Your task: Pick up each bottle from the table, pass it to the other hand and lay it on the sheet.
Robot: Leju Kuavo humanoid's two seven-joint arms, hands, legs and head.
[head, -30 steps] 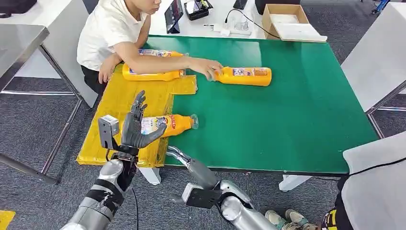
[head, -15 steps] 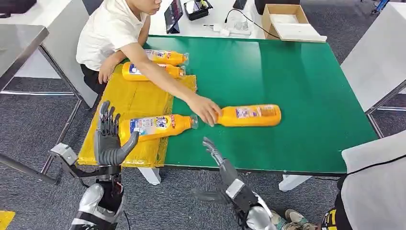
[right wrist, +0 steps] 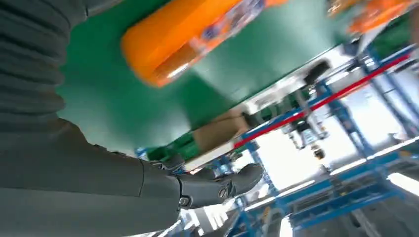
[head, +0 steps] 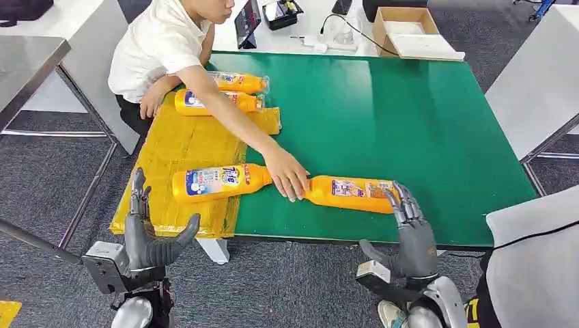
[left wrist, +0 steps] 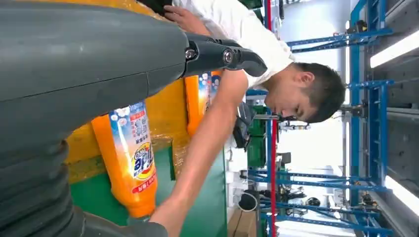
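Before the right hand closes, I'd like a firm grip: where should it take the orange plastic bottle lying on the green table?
Grip the orange plastic bottle around its wide labelled body, from the robot's near side. It lies flat; a person's hand covers the neck, and the right hand is open beside its base.

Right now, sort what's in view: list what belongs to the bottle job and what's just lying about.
Job:
- bottle on green table, person's hand on its neck
- three bottles on the yellow sheet: near one, two far ones
- left hand, right hand, both holding nothing

Lying about:
- cardboard box
- tablet
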